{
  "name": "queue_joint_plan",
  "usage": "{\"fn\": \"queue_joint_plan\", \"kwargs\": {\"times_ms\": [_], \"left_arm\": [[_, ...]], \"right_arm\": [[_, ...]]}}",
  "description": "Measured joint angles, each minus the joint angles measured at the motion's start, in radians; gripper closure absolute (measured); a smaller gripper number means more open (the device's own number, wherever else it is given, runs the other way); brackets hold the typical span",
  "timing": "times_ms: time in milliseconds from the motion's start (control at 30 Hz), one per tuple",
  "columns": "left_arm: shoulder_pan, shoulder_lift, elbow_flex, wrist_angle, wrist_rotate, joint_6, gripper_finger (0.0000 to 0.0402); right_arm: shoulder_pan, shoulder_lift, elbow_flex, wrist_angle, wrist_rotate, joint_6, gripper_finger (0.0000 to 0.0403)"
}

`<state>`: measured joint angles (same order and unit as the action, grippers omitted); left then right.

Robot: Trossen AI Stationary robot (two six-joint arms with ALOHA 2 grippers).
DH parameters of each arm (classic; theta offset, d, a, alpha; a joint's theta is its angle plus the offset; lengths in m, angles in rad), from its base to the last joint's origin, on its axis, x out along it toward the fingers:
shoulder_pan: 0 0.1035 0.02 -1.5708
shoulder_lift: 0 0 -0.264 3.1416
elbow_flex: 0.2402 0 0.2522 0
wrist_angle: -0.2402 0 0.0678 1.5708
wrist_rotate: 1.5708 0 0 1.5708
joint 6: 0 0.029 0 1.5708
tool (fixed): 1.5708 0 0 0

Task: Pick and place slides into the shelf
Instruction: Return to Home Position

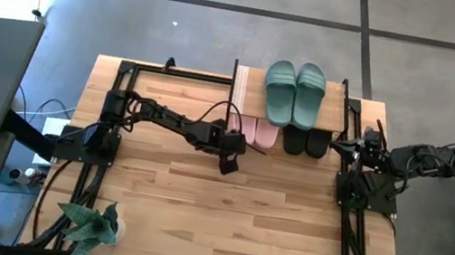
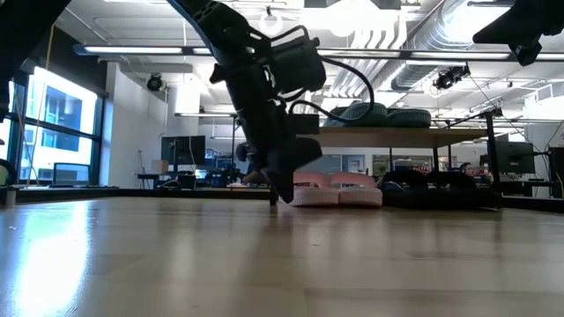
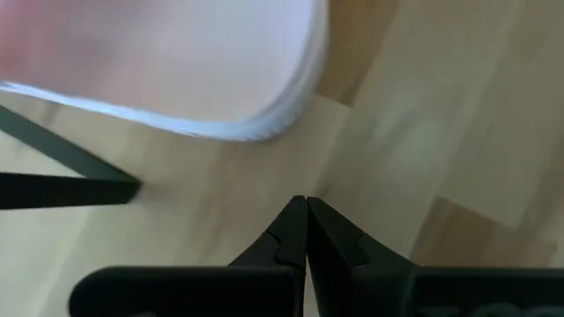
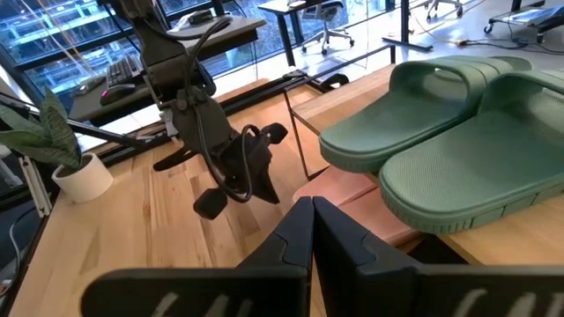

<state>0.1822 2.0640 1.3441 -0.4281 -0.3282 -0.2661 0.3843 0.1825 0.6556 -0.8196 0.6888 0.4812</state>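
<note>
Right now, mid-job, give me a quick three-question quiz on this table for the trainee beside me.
1. True or false: the green slides lie on top of the shelf.
2. Which pair sits under the shelf closest to the left gripper? A) green B) pink C) black
3. Fill in: the right gripper has its fingers ____ (open or shut).
Key: 1 true; 2 B, the pink slides; 3 shut.
</note>
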Motion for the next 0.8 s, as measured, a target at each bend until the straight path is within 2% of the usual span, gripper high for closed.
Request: {"fn": "queue_joint_plan", "kwargs": {"times_ms": [333, 600, 800], "left_arm": [[-0.052, 0.0, 0.0, 0.054, 0.106, 0.023, 0.0401], [-0.095, 0.0, 0.019, 0.299, 0.1, 0.053, 0.0401], [-0.089, -0.002, 0.098, 0.32, 0.241, -0.052, 0.0401]], "right_arm": [[0.0, 0.0, 0.0, 0.0, 0.0, 0.0, 0.0403], [0.0, 0.0, 0.0, 0.0, 0.0, 0.0, 0.0403], [0.0, 0.0, 0.0, 0.0, 0.0, 0.0, 0.0403]]}}
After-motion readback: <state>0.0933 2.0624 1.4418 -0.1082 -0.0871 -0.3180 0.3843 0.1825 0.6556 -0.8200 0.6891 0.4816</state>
